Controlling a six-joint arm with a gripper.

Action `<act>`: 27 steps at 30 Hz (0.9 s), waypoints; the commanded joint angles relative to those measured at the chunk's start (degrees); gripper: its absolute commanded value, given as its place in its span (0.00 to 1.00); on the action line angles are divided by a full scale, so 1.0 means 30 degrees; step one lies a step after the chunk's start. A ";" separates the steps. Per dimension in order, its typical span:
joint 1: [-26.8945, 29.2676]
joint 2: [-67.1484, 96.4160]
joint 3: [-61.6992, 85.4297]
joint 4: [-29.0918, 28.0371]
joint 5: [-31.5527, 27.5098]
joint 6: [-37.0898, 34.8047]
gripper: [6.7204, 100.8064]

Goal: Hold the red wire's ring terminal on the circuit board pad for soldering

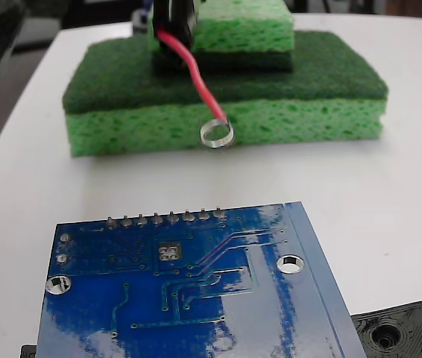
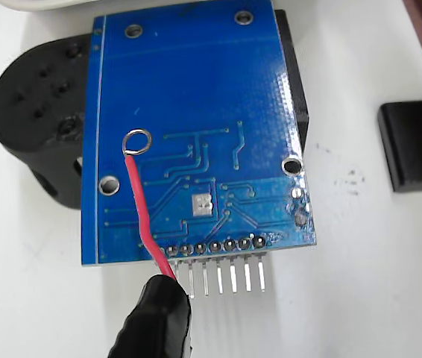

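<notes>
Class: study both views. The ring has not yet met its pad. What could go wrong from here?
1. In the wrist view the ring terminal appears well left of the pad; lowering now would likely miss it.
2. The red wire passes close by the solder pins and might snag.

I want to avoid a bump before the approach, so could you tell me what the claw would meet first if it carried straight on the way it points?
Probably the blue circuit board: the claw points toward it, with the ring terminal leading. Depth is unclear.
</notes>
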 commanded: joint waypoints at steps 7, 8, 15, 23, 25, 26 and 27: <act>0.0264 0.0029 -0.0205 -0.0469 -0.0264 0.0059 0.99; 0.0293 0.0029 -0.0088 -0.0645 -0.0205 0.0059 0.99; 0.0762 0.0498 0.1143 -0.1846 -0.0205 0.0615 0.99; 0.0234 0.1172 0.2197 -0.2637 0.0381 0.1084 0.99; 0.0176 0.0850 0.2021 -0.2490 0.0410 0.1113 0.99; 0.0176 0.0732 0.2021 -0.2490 0.0381 0.1084 0.99; 0.0205 0.0586 0.1992 -0.2490 0.0322 0.1084 0.99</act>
